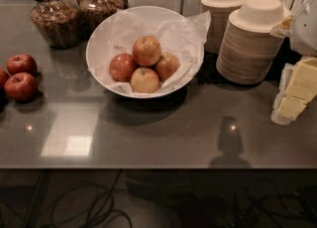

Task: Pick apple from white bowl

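**A:** What surface do we have before us?

**B:** We see a glossy grey countertop [148,138] under dim light. Its front edge runs across the lower part, with dark cables [84,207] on the floor below.

**A:** And the task's thing?

**B:** The wide glossy white bowl [98,43], lined with crinkled white paper [174,31], stands mid-counter towards the back. Four red-yellow apples [146,50] lie in it, one resting on the others.

**A:** The pincer?

**B:** The white and cream gripper [292,104] hangs at the right edge, well apart from the bowl. It is released, not clenched.

**A:** Room to move?

**B:** Two tall stacks of beige paper bowls [247,48] stand just right of the white bowl, and glass jars [54,21] stand behind it to the left. Two loose red apples [21,86], perhaps a third, lie near the left edge. In front of the bowl the countertop lies open to its front edge.
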Controlling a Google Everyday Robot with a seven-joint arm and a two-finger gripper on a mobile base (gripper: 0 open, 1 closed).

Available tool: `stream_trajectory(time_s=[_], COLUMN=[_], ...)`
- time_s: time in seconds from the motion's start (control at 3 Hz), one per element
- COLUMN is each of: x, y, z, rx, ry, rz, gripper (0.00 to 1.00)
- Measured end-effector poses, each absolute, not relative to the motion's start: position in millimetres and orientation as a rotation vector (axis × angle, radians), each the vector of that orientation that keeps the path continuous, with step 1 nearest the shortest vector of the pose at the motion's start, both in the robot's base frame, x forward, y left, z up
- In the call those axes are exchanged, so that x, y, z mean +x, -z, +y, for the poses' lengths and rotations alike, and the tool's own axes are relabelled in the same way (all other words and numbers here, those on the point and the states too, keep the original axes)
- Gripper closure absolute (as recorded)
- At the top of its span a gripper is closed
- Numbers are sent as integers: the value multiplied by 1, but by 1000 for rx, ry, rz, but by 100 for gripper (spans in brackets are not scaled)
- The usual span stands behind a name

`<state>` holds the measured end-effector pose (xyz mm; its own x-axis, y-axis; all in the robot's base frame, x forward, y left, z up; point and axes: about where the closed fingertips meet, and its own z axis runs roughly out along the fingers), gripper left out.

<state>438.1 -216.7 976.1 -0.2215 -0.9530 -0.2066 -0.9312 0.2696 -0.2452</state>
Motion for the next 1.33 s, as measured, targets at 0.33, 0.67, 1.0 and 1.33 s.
stream_trajectory(time_s=[0.33, 0.67, 1.0, 1.33], x=[438, 461, 502, 502], y=[-977, -975, -974, -974], z=[-216, -186, -144, -144], rx=[-1724, -1725, -1728, -1727], ry=[99, 62, 34, 34], rz=[2230, 2156, 2064, 2064], gripper=[0, 0, 0, 0])
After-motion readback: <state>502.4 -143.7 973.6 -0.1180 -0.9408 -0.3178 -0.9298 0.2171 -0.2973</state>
